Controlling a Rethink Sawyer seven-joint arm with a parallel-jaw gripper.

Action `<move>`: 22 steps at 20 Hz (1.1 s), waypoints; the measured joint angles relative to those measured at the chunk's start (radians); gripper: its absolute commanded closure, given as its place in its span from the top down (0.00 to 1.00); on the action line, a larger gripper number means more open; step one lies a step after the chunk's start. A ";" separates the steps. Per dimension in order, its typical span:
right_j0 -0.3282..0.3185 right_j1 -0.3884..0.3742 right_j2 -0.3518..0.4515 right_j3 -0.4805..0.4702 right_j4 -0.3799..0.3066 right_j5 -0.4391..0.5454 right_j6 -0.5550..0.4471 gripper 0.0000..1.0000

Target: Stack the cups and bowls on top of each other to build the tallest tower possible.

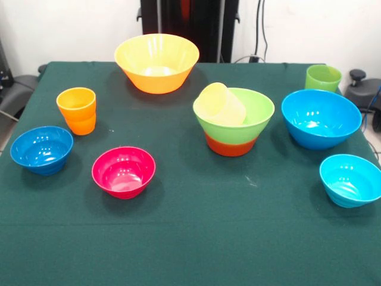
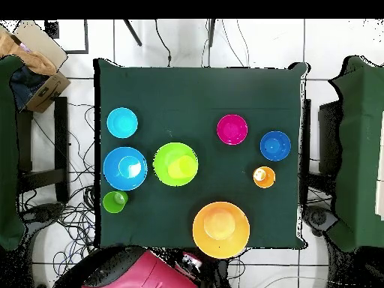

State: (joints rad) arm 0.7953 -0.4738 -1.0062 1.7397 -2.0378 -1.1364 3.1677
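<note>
The tower stands mid-table: a light green bowl [image 1: 238, 116] [image 2: 168, 163] nested in an orange-red bowl [image 1: 231, 146], with a pale yellow cup [image 1: 221, 104] [image 2: 181, 165] lying tilted inside the green bowl. Around it stand a big yellow-orange bowl [image 1: 156, 61] [image 2: 221, 229], a big blue bowl [image 1: 321, 118] [image 2: 124, 168], a small cyan bowl [image 1: 350, 179] [image 2: 121, 122], a magenta bowl [image 1: 124, 172] [image 2: 232, 129], a small dark blue bowl [image 1: 41, 149] [image 2: 275, 145], an orange cup [image 1: 77, 110] [image 2: 263, 177] and a light green cup [image 1: 322, 78] [image 2: 115, 201]. The gripper shows only in the overhead view.
A dark green cloth [image 1: 190, 238] covers the table. The robot's red base [image 2: 139, 271] shows at the overhead view's bottom edge, its pedestal [image 1: 190, 27] behind the table. Chairs and a cardboard box [image 2: 41, 71] stand beside the table, with cables on the floor.
</note>
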 measured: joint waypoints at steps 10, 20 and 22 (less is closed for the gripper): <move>-0.085 0.036 -0.136 -0.091 -0.089 0.000 0.000 1.00; -0.115 0.070 -0.192 -0.168 -0.103 -0.041 0.000 1.00; -0.129 0.072 -0.197 -0.181 -0.112 -0.044 0.000 1.00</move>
State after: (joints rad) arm 0.6658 -0.4022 -1.2030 1.5591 -2.1500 -1.1807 3.1677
